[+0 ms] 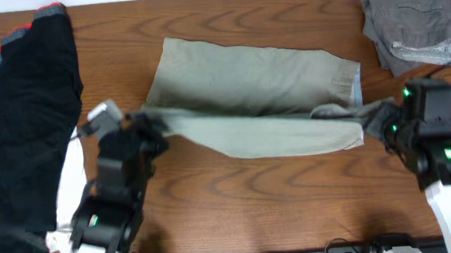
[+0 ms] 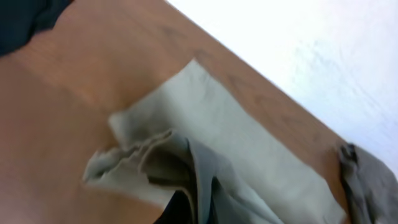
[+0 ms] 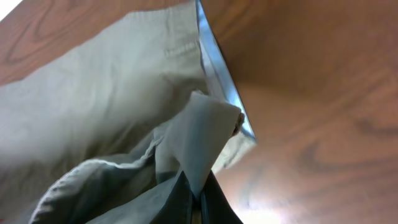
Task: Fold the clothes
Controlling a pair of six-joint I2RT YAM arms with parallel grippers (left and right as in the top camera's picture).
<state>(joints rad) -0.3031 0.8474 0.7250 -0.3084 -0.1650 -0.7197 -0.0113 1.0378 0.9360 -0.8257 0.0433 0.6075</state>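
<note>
The khaki shorts [image 1: 256, 99] lie across the middle of the counter [image 1: 239, 191]. The left hand [image 1: 147, 121] pinches their hem end and the right hand [image 1: 372, 118] pinches their waistband end. Black garments [image 1: 26, 95] lie beyond the hem end, grey shorts [image 1: 416, 15] beyond the waistband.

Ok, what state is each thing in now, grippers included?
khaki shorts: spread mid-table, near edge pinched at both ends
left gripper: shut on the shorts' leg end
right gripper: shut on the waistband end
grey shorts: bunched, far right corner, untouched
black garments: heaped at left, unfolded
white garment: partly under black garments
</note>
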